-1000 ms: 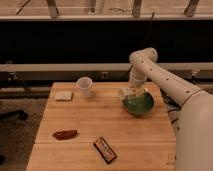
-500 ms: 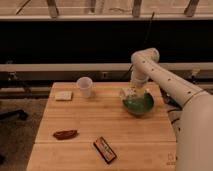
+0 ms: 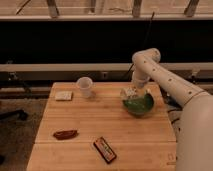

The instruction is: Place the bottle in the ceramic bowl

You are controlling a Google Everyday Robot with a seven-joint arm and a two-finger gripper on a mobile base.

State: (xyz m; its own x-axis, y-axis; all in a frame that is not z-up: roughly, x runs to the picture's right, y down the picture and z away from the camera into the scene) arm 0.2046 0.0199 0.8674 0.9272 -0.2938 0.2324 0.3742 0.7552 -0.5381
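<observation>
Worktop (image 3: 100,125): a pale wooden butcher-block surface, seen from its near side; its far edge runs in front of a dark window wall with a light horizontal rail.
Arm: white, jointed, coming in from the right side of the view and bending down over the worktop's far right part.
Pincer (image 3: 134,93): low over the far rim of the ceramic bowl, at the end of the white arm; its fingers are pressed together, pinching the bottle.
Bottle (image 3: 131,92): small and white with a darker printed label, held at the pincer's tip just at the far left rim of the ceramic bowl; whether it touches the bowl cannot be told.
Ceramic bowl (image 3: 138,105): round, glossy green, standing on the worktop near the right edge, toward the far right corner; its inside shows green below the bottle.
White cup (image 3: 85,86): upright, open at the top, near the far edge, left of the middle, well apart from the ceramic bowl.
Pale flat square (image 3: 63,95): lying flat near the far left corner, just left of the white cup.
Reddish-brown object (image 3: 65,134): elongated, lying near the left edge toward the near side.
Dark rectangular packet (image 3: 105,149): flat, with a reddish border, lying askew close to the near edge, about midway along it.
Chair base (image 3: 15,114): dark legs on the floor, left of the worktop.
</observation>
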